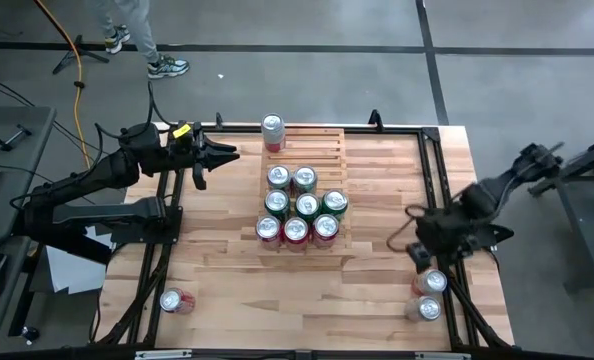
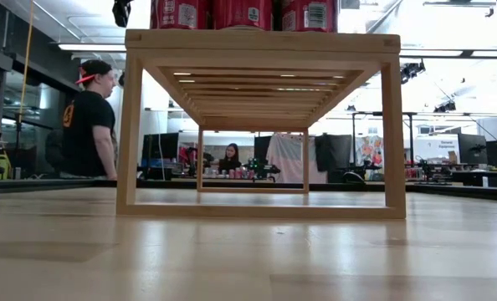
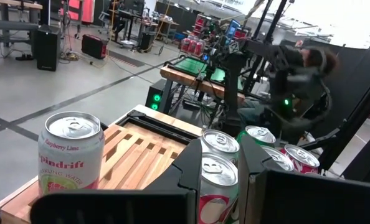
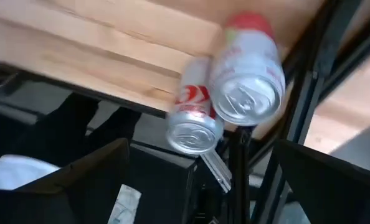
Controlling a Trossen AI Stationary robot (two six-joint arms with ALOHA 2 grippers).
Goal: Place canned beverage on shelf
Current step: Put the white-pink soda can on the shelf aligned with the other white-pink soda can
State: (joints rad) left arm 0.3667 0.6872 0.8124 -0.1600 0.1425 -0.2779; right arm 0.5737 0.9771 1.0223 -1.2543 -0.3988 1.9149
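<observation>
The pale-wood slatted shelf (image 1: 317, 150) stands mid-table, and several red and green cans (image 1: 297, 205) stand upright on its near tiers. One pink-and-white can (image 1: 273, 130) stands alone at its far left corner and also shows in the left wrist view (image 3: 71, 155). My left gripper (image 1: 227, 155) is open and empty, left of the shelf, pointing at it. My right gripper (image 1: 417, 248) is open and empty over the table's right side, just above two cans (image 1: 432, 283) (image 1: 427, 310). These two cans show top-on in the right wrist view (image 4: 244, 93) (image 4: 194, 130).
Another can (image 1: 174, 300) stands near the table's near left corner. The table's black frame rails (image 1: 432, 160) run along its edges. Bare tabletop (image 1: 377, 280) lies in front of the shelf. A person (image 2: 89, 117) stands beyond the table, and another sits farther back.
</observation>
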